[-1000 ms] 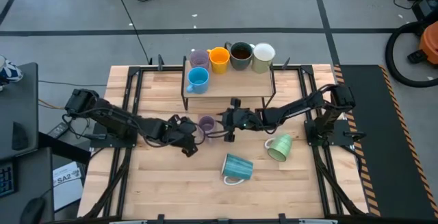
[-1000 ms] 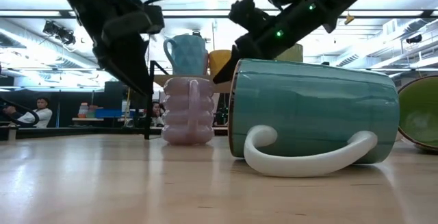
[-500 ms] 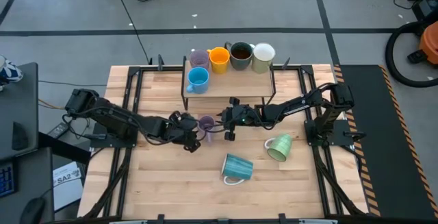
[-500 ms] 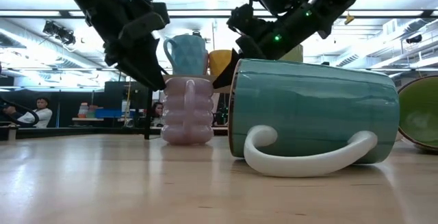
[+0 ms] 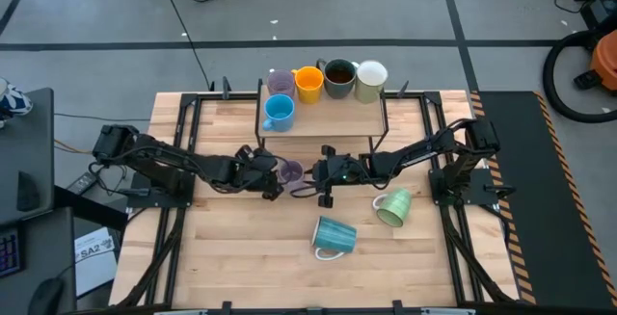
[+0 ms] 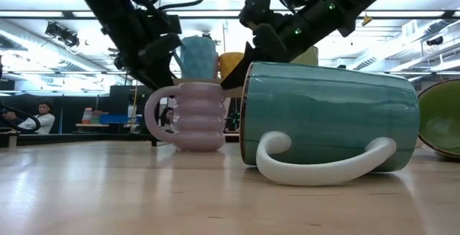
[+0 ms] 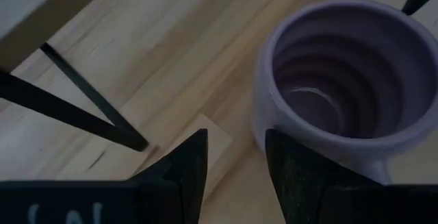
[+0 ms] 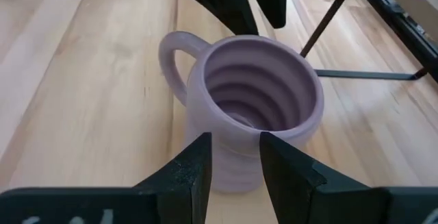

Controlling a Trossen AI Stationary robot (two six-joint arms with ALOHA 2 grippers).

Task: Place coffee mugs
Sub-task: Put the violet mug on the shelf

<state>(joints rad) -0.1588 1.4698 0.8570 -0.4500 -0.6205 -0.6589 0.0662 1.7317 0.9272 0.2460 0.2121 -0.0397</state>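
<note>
A ribbed lavender mug (image 5: 289, 170) stands upright on the table in front of the rack, its handle (image 6: 153, 113) toward the table's left. My left gripper (image 7: 236, 142) is open at the handle side, with the mug outside its gap. My right gripper (image 8: 236, 148) is open, its tips close to the mug's opposite wall. The teal mug (image 5: 333, 236) and the pale green mug (image 5: 392, 207) lie on their sides. On the rack stand a second lavender (image 5: 281, 84), orange (image 5: 308, 83), dark brown (image 5: 338, 77), cream (image 5: 371, 79) and blue mug (image 5: 279, 113). My left gripper lies with the outer side of one finger (image 7: 287, 159) against the lavender mug's outer wall (image 7: 260, 118) beside the handle, coming slanting down from the table's left. The mug stands upright on the table. My right gripper's tips stand before the mug's upper wall; whether they touch it I cannot tell.
The rack (image 5: 323, 122) stands at the far middle of the table, its thin black legs (image 7: 89, 111) close beside the lavender mug. The teal mug lies near the table's near edge; bare wood (image 5: 241, 257) lies to its left.
My left gripper has moved toward the far edge and in against the lavender mug. The mug has turned about on the spot: its handle, earlier facing the near edge, now sticks out toward the table's left.
</note>
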